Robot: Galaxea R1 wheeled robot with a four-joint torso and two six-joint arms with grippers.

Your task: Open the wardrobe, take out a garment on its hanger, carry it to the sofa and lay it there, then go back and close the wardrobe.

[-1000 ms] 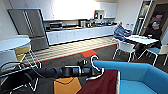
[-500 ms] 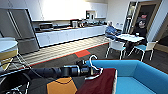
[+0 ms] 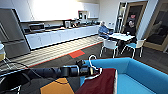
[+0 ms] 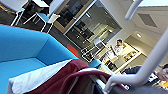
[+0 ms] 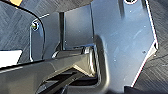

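Inspection from my remote station. My left arm reaches in across the head view, and its left gripper (image 3: 88, 70) is clamped on the hanger (image 3: 93, 65), whose white hook curves up just above the wrist. I judge the grip sits at the hanger's neck so that the garment (image 3: 101, 83) can hang free of the arm during carriage. The maroon jacket drapes below the gripper, with a white sleeve edge along its right side, at the near corner of the sofa (image 3: 140, 72).

From the left wrist view, the hanger (image 4: 147, 67) bar crosses close to the lens, the garment (image 4: 67, 75) bunches beneath it, and the blue sofa (image 4: 25, 47) seat lies just beyond. Whether the cloth already touches the cushion, I cannot tell.

The right gripper: I cannot tell its state.

2 people sit at a white table (image 3: 121, 36) well beyond the sofa.

My judgement: carry step nearly complete; laying down not yet done.
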